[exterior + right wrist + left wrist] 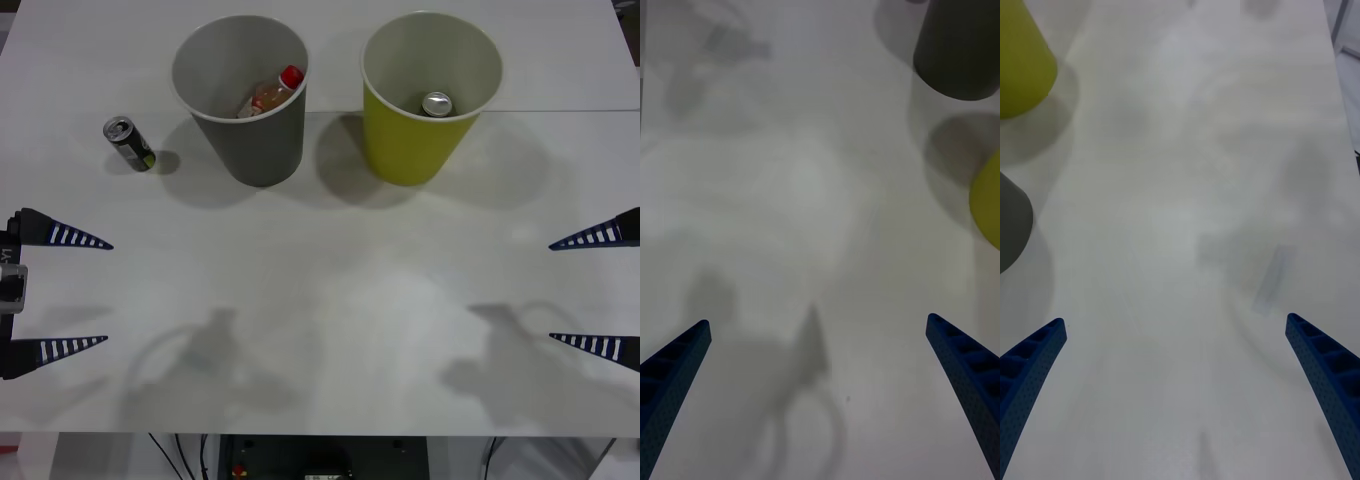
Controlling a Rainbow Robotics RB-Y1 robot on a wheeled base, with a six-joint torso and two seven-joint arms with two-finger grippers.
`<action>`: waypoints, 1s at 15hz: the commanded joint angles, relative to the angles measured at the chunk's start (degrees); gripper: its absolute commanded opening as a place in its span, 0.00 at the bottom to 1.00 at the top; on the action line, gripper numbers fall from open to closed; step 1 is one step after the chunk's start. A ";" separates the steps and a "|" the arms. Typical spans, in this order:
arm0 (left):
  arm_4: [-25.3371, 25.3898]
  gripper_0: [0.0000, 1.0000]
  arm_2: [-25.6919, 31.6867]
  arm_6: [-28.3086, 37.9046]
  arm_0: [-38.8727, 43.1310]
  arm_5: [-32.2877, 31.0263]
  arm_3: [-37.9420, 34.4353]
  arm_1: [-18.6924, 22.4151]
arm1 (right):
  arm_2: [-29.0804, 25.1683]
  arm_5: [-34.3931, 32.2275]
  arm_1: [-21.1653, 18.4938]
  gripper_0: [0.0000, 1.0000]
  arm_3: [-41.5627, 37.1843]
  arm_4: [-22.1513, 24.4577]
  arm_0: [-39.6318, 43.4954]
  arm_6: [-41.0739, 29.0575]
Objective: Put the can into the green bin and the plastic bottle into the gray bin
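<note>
White laminate is making up the worktop [330,300], which is carrying everything here. On its far side the gray bin [255,130] and the green bin [415,135] are standing upright side by side, near each other but apart, the gray one toward the robot's left. At the near corners the left tool [60,292] and the right tool [598,290] are hovering over bare worktop, well apart from the bins, each with its blue ribbed fingers spread wide and holding nothing. The plastic bottle [268,94] is already lying tilted inside the gray bin, red cap up against the wall, so that half looks done. A second can [437,104] is showing its silver top inside the green bin. The can [130,143] is sitting on the worktop just beyond the gray bin's left side, standing upright with its top facing the camera. It is probably light, thin-walled and smooth, so it is likely to roll or dent; taking it across the middle of the body with a gentle squeeze seems the safest hold, and the left tool is looking best placed for it.
</note>
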 commanded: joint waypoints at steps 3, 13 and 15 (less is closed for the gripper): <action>-0.59 1.00 -1.03 0.34 0.21 -0.39 0.65 -0.49 | 0.00 0.00 0.00 1.00 0.01 0.00 0.00 0.00; -3.22 1.00 -1.03 19.77 -0.15 6.29 0.65 -0.40 | 0.00 0.00 0.00 1.00 0.01 0.00 0.00 0.00; -5.07 1.00 -1.03 25.04 -0.06 9.28 0.74 -0.49 | 0.00 0.00 0.00 1.00 0.01 0.00 0.00 0.00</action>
